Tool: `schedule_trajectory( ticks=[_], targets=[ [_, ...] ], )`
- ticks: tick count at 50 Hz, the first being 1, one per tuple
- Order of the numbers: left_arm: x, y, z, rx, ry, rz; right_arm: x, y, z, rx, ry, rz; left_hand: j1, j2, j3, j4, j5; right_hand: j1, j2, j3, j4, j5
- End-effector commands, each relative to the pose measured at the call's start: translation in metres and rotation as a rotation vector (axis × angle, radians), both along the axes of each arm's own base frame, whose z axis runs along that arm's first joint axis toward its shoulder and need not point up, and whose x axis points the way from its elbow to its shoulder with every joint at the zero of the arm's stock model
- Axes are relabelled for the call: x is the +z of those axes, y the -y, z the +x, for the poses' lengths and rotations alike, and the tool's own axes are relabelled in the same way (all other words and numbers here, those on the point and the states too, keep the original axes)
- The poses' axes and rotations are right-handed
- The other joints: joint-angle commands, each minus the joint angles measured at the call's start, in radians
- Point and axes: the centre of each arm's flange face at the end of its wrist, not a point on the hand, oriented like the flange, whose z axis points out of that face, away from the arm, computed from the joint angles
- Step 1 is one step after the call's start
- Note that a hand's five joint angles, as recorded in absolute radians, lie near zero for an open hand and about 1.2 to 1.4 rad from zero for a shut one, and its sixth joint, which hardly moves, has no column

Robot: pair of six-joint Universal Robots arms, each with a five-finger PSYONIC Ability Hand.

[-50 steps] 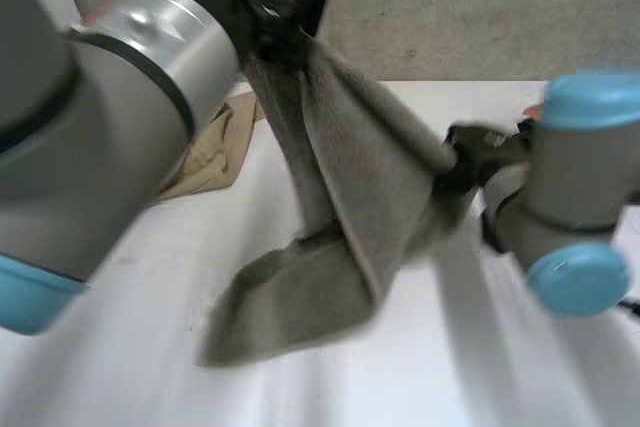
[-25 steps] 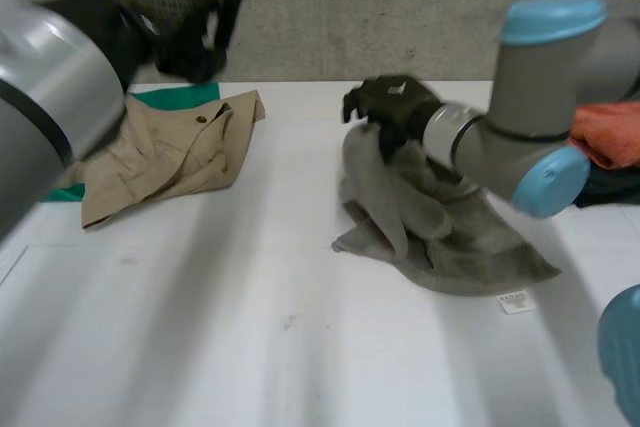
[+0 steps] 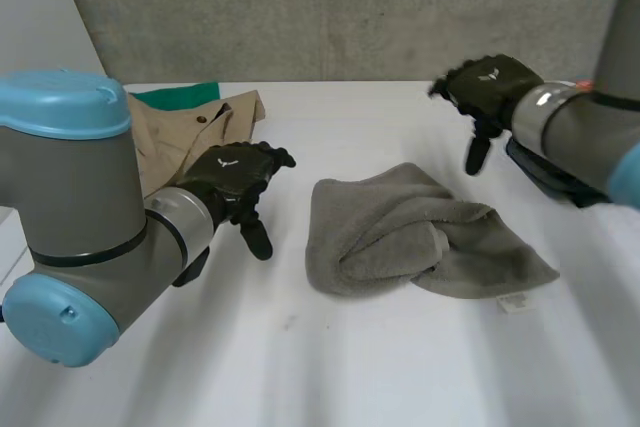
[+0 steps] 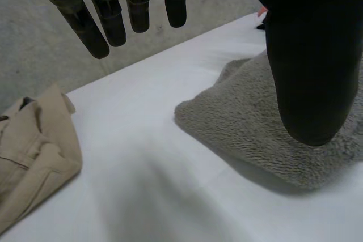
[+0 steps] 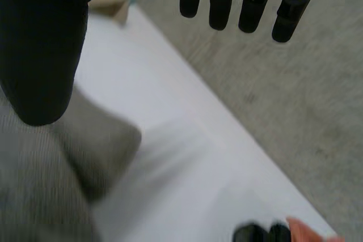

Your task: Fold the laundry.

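A grey towel (image 3: 420, 237) lies in a loose, bunched heap on the white table (image 3: 330, 367), a white label (image 3: 513, 301) at its near right edge. My left hand (image 3: 235, 182) hovers just left of it, open with straight fingers, holding nothing. My right hand (image 3: 490, 87) is open too, above the table beyond the towel's far right corner. In the left wrist view the fingers (image 4: 113, 9) spread against the wall and the thumb (image 4: 306, 55) is above the towel (image 4: 255, 128). The right wrist view has the thumb (image 5: 45, 43) over the towel's edge (image 5: 45, 191).
A beige garment (image 3: 180, 137) lies at the far left on a green cloth (image 3: 180, 95), also beside my left hand (image 4: 28, 151). Dark and orange clothes (image 3: 545, 172) are piled at the right, behind my right arm. A grey wall backs the table.
Both hands held the towel up a second ago. They have let go and moved, left hand down, right hand up a little. The towel dropped onto the table.
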Motion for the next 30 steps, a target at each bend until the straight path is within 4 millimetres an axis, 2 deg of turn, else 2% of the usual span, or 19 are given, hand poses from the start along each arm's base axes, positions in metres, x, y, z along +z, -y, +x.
schedule_trajectory(
  ticks=[1,7,12,14,16,17,21,25,26,29,30],
  targets=[
    [-0.005,-0.007,0.000,-0.014,0.008,0.033,-0.048,0.016,-0.040,0.093,-0.222,0.158,-0.036,-0.028,-0.039,-0.022,-0.032,0.291,0.292,0.292,0.295,0.290],
    [-0.016,-0.009,0.001,0.005,-0.009,0.096,-0.089,0.027,-0.043,0.101,-0.210,0.209,-0.051,-0.043,-0.054,-0.037,-0.047,0.291,0.293,0.293,0.296,0.290],
    [-0.027,-0.006,0.000,0.013,-0.010,0.132,-0.111,0.035,-0.042,0.062,-0.143,0.217,-0.057,-0.050,-0.061,-0.044,-0.054,0.373,0.375,0.375,0.377,0.372],
    [-0.034,-0.005,-0.003,0.007,-0.005,0.149,-0.116,0.036,-0.042,0.047,-0.113,0.225,-0.057,-0.050,-0.061,-0.044,-0.054,0.487,0.489,0.489,0.492,0.486],
    [-0.037,-0.003,-0.005,0.002,-0.003,0.154,-0.119,0.038,-0.043,0.023,-0.069,0.231,-0.057,-0.050,-0.061,-0.044,-0.054,0.917,0.919,0.919,0.922,0.916],
    [-0.039,-0.003,-0.007,-0.004,-0.001,0.158,-0.118,0.039,-0.043,0.012,-0.051,0.229,-0.057,-0.050,-0.061,-0.044,-0.054,1.155,1.157,1.157,1.160,1.154],
    [-0.050,-0.004,-0.021,-0.045,0.004,0.174,-0.105,0.035,-0.046,-0.032,0.040,0.237,-0.057,-0.050,-0.061,-0.044,-0.054,1.157,1.159,1.159,1.162,1.156],
    [-0.060,-0.005,-0.041,-0.085,0.009,0.178,-0.070,0.019,-0.049,-0.039,0.109,0.193,-0.057,-0.050,-0.061,-0.044,-0.054,1.157,1.159,1.159,1.162,1.156],
    [-0.062,-0.004,-0.050,-0.100,0.008,0.175,-0.053,0.009,-0.047,-0.022,0.129,0.165,-0.057,-0.050,-0.061,-0.044,-0.054,1.157,1.159,1.159,1.162,1.156],
    [-0.064,-0.006,-0.065,-0.123,0.014,0.167,-0.028,-0.007,-0.048,0.006,0.156,0.124,-0.057,-0.050,-0.061,-0.044,-0.054,1.157,1.159,1.159,1.162,1.156],
    [-0.066,-0.006,-0.073,-0.128,0.020,0.161,-0.010,-0.018,-0.048,0.022,0.178,0.089,-0.057,-0.050,-0.061,-0.044,-0.054,1.157,1.159,1.159,1.162,1.156]
  ],
)
